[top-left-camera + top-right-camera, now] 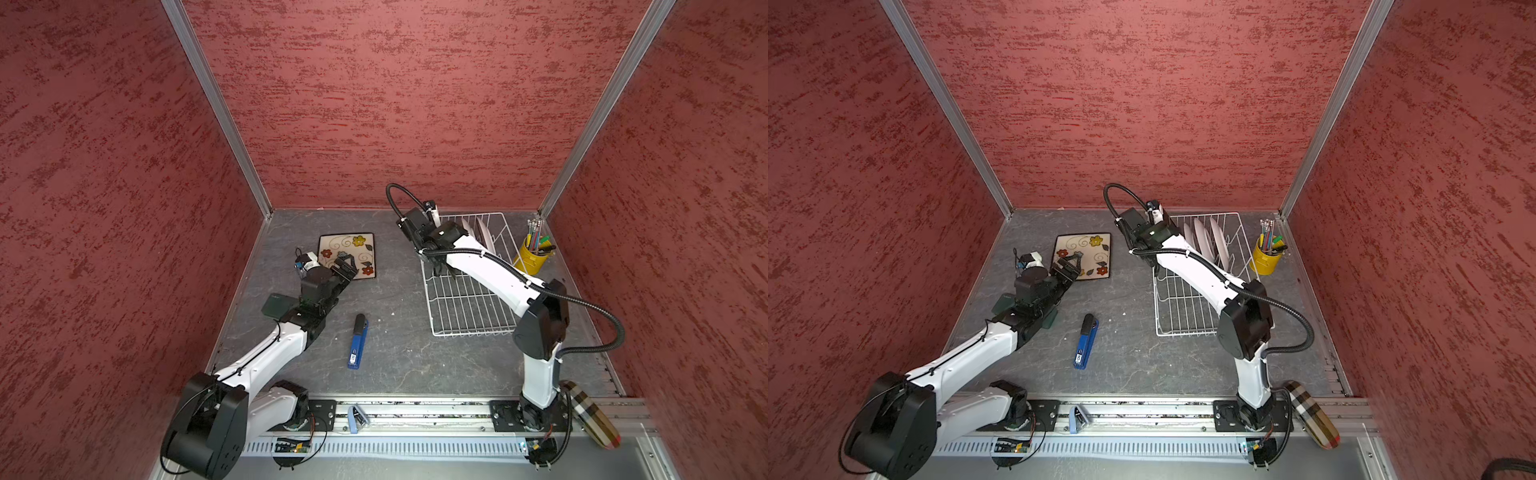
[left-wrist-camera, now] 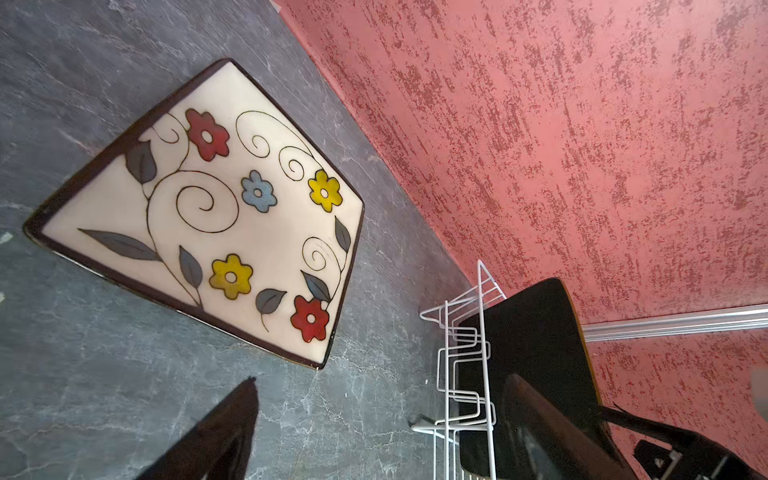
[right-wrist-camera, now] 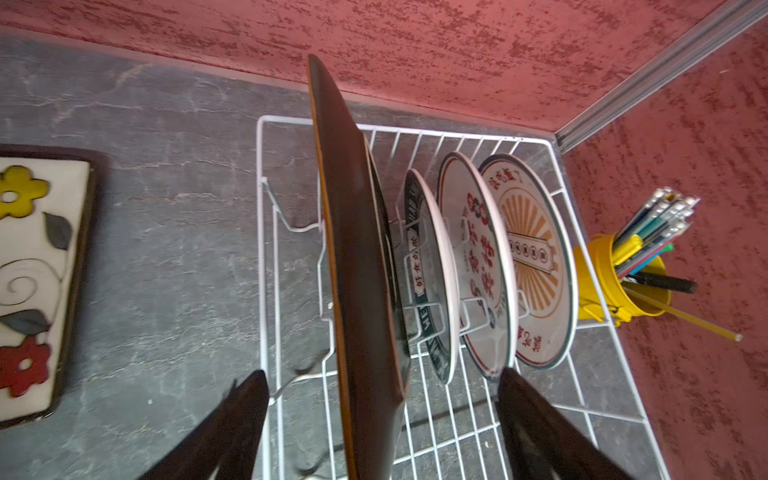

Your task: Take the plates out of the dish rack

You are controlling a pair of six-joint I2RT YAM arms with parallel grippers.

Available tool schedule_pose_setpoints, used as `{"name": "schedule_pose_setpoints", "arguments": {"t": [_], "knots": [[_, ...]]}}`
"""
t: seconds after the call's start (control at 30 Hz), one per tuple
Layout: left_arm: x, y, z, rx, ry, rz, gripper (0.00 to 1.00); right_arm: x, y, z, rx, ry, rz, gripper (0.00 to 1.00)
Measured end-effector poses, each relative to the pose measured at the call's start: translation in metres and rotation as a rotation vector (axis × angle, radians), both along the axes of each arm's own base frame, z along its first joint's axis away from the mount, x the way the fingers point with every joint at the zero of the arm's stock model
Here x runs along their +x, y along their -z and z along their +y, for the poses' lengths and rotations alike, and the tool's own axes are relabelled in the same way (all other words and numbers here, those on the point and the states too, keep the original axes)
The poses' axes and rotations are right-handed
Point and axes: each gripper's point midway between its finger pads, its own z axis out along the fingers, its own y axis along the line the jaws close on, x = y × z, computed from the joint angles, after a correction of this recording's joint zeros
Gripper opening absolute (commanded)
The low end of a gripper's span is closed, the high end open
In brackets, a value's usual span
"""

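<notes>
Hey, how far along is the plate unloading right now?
Done: one flowered square plate lies flat on the table, the left gripper open near it. In hand: the right gripper, fingers open, straddles the second square plate standing in the dish rack. Left: that plate and three round plates.

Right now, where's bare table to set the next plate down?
Bare strip of table between the flowered plate and the dish rack; another patch between the stapler and the rack's near end. Crowded: the rack's far end, where the open right gripper straddles the dark square plate beside three round plates.
</notes>
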Motion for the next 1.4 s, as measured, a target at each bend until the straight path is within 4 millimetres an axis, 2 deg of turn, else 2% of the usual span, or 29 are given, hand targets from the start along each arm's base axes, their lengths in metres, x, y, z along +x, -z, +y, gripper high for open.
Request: {"name": "schedule_pose_setpoints", "arguments": {"t": [0.53, 0.73, 0.97, 1.23, 1.4], "knots": [[-0.001, 0.003, -0.001, -0.022, 0.004, 0.01, 0.91, -0.001, 0.027, -0.009, -0.089, 0.005, 0.014, 0.54], [-0.001, 0.002, -0.001, -0.024, 0.007, 0.009, 0.91, -0.002, 0.036, -0.011, -0.11, -0.002, 0.025, 0.4], [-0.001, 0.001, -0.004, -0.041, 0.014, 0.004, 0.9, 0.0, 0.036, -0.01, -0.105, 0.0, 0.012, 0.31], [-0.001, 0.002, -0.005, -0.046, 0.016, 0.007, 0.89, 0.002, 0.036, -0.015, -0.151, 0.008, -0.003, 0.15], [-0.001, 0.002, -0.006, -0.048, 0.019, 0.007, 0.89, 0.004, 0.032, -0.019, -0.175, 0.02, -0.024, 0.12]]}}
